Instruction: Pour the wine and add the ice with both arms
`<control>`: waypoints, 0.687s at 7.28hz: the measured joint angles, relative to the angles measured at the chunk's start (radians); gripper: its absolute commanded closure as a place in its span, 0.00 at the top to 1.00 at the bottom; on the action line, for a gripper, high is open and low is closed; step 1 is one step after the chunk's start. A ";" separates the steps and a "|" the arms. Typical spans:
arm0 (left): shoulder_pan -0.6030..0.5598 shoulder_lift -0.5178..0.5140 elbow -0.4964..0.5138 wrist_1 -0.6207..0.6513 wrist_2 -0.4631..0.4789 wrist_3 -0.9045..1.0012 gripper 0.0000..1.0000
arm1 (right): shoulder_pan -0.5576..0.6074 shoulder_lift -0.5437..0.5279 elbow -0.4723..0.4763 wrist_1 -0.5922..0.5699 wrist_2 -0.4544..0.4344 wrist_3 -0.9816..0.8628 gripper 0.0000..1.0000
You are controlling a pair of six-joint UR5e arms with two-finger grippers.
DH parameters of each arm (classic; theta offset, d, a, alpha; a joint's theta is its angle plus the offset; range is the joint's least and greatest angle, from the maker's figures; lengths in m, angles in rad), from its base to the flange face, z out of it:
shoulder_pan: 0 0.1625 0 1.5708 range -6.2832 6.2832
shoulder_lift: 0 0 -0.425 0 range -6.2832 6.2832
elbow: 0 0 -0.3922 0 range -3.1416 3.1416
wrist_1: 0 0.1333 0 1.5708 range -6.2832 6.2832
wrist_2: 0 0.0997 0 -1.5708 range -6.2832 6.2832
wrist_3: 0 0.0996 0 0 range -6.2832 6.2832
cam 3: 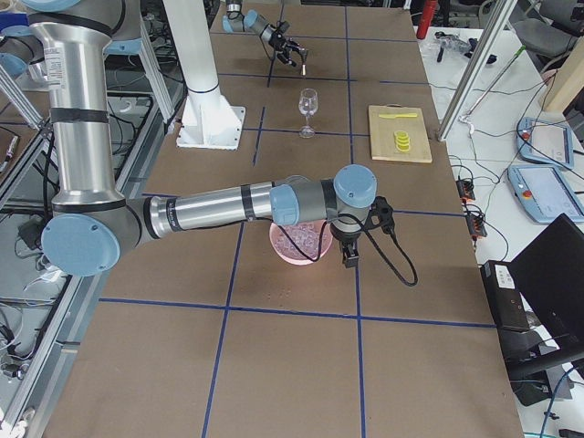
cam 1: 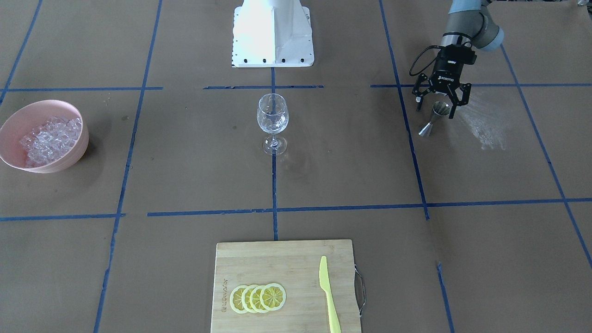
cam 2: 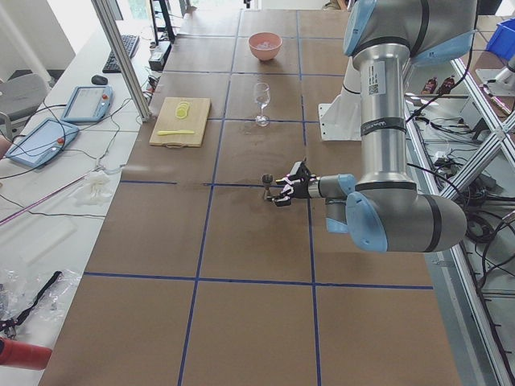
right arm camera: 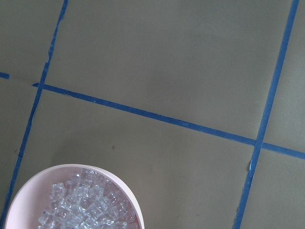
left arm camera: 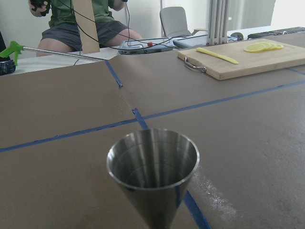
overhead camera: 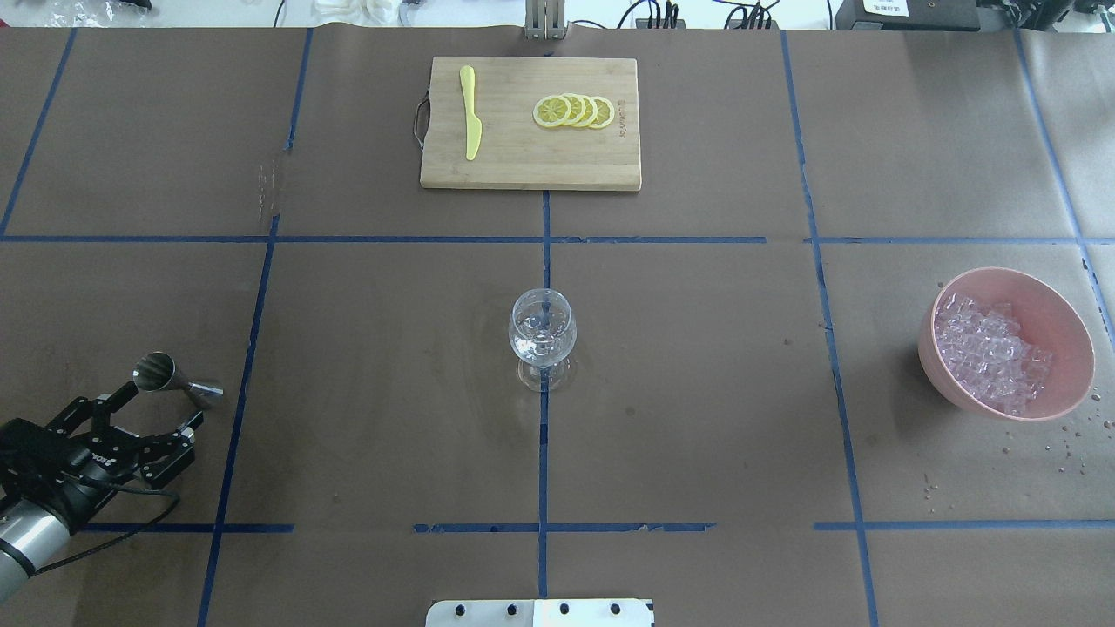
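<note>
Overhead exterior view puts the wine glass (overhead camera: 542,329) upright at the middle of your table, on the blue tape line. From the glass, the ice (overhead camera: 989,355) sits out at 3 o'clock, well apart, heaped in a pink bowl (overhead camera: 1073,324). A few wet spots mark the paper just past the bowl, toward 4 o'clock.

Look toward 8 o'clock from the glass and you find the left gripper (overhead camera: 164,406) low over the table. Its fingers are spread wide, gripping nothing. A steel jigger (overhead camera: 179,383) stands upright at the fingertips. In the front-facing view its upper cup sits between the two tips, but you cannot tell whether either finger touches it. The left wrist camera looks straight at the jigger's open mouth from close range.

At 12 o'clock from the glass lies the cutting board (overhead camera: 523,161), with overlapping lemon slices (overhead camera: 573,111) and a yellow knife (overhead camera: 471,122) to their left.

Your right gripper (cam 3: 348,260) shows clearly only in the right-side view. It points down at the far edge of the pink bowl, and it is spread wide. Its wrist camera catches the bowl and ice at 7 o'clock in the picture.
</note>
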 measured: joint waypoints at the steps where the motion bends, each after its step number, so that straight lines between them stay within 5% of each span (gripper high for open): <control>1: -0.012 0.054 -0.024 -0.001 -0.083 0.048 1.00 | 0.000 -0.008 0.005 0.001 0.000 0.001 1.00; 5: -0.215 0.187 -0.032 -0.009 -0.493 0.272 1.00 | -0.082 -0.081 0.133 0.002 -0.022 0.197 1.00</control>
